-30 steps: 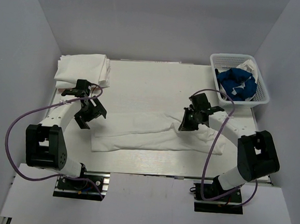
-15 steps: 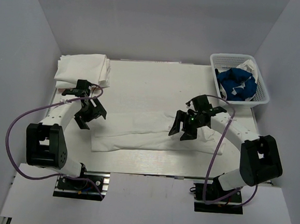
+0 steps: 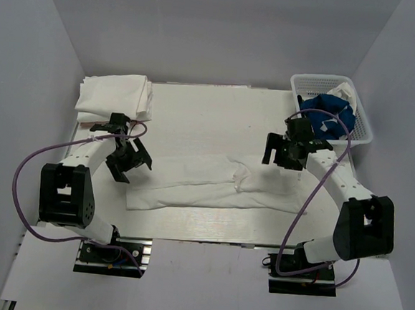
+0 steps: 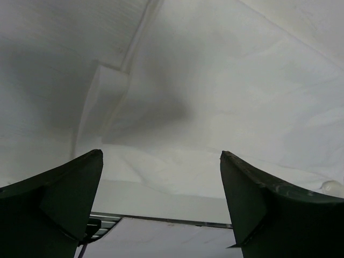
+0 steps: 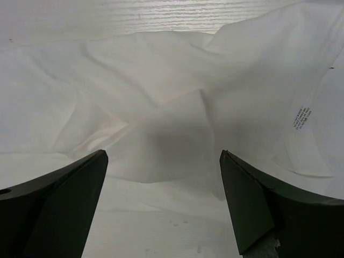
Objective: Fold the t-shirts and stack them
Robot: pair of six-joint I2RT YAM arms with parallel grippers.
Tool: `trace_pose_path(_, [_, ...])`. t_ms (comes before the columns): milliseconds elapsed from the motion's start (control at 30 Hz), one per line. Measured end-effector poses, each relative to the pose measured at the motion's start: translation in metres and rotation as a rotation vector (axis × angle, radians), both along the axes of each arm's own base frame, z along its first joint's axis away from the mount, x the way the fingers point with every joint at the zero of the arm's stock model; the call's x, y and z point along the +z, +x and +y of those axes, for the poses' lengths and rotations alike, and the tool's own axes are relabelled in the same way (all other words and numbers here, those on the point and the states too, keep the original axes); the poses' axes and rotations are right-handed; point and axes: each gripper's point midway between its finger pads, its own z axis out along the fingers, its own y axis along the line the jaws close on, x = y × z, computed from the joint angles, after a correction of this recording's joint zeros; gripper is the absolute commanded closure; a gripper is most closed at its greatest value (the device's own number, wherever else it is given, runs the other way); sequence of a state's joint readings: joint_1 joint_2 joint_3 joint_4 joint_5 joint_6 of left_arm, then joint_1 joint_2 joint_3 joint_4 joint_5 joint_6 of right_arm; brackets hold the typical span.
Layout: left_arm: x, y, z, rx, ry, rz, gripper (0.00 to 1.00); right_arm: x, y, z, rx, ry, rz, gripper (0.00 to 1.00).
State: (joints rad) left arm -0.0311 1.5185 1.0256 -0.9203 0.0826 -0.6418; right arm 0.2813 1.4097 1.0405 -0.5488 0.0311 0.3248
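Observation:
A long white t-shirt lies crumpled lengthwise across the middle of the table. My left gripper hovers open at its left end, with only the white cloth below its jaws. Above the shirt's right part, my right gripper is open and holds nothing. Its wrist view shows wrinkled white cloth with a small printed label. A stack of folded white t-shirts sits at the back left corner. A royal blue t-shirt is bunched in the basket.
The white lattice basket stands at the back right corner, close behind my right gripper, and also holds some white cloth. The bare table stretches between the stack and the basket. White walls close in both sides.
My right gripper has opened and let go of the white shirt, then lifted and pulled back to the right toward the basket. The shirt's right part still lies rumpled. The left gripper has barely shifted.

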Motion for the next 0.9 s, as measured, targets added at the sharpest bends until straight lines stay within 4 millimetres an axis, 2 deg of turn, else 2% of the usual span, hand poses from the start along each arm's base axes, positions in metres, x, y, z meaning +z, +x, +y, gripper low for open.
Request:
trace_pose_path(67, [-0.005, -0.007, -0.004, -0.016, -0.013, 0.018, 0.0, -0.013, 0.0, -0.006, 0.005, -0.022, 0.024, 0.1])
trace_pose_path(167, [-0.022, -0.034, -0.008, -0.034, -0.022, 0.098, 0.02, -0.023, 0.005, -0.01, 0.019, -0.04, 0.035, 0.1])
trace_pose_path(267, [-0.036, -0.061, -0.011, -0.034, -0.023, 0.183, 0.02, -0.026, 0.01, -0.012, 0.024, -0.046, 0.029, 0.1])
trace_pose_path(333, [-0.038, -0.066, -0.011, -0.022, -0.016, 0.199, 0.02, -0.027, 0.011, -0.013, 0.023, -0.042, 0.022, 0.1])
trace_pose_path(467, [-0.037, -0.054, -0.007, 0.014, 0.016, 0.162, 0.02, -0.027, 0.014, -0.015, 0.017, -0.036, 0.008, 0.1])
trace_pose_path(567, [-0.031, -0.033, 0.001, 0.044, 0.065, 0.106, 0.04, -0.026, 0.012, -0.017, 0.014, -0.035, 0.008, 0.1])
trace_pose_path(667, [-0.028, -0.015, 0.007, 0.066, 0.105, 0.065, 0.12, -0.025, 0.01, -0.019, 0.011, -0.034, -0.001, 0.1])
trace_pose_path(700, [-0.031, -0.013, 0.009, 0.069, 0.114, 0.064, 0.19, -0.024, 0.009, -0.021, 0.008, -0.035, -0.001, 0.1])
trace_pose_path(900, [-0.049, -0.014, 0.01, 0.077, 0.126, 0.113, 0.39, -0.025, 0.007, -0.027, -0.003, -0.041, -0.002, 0.1])
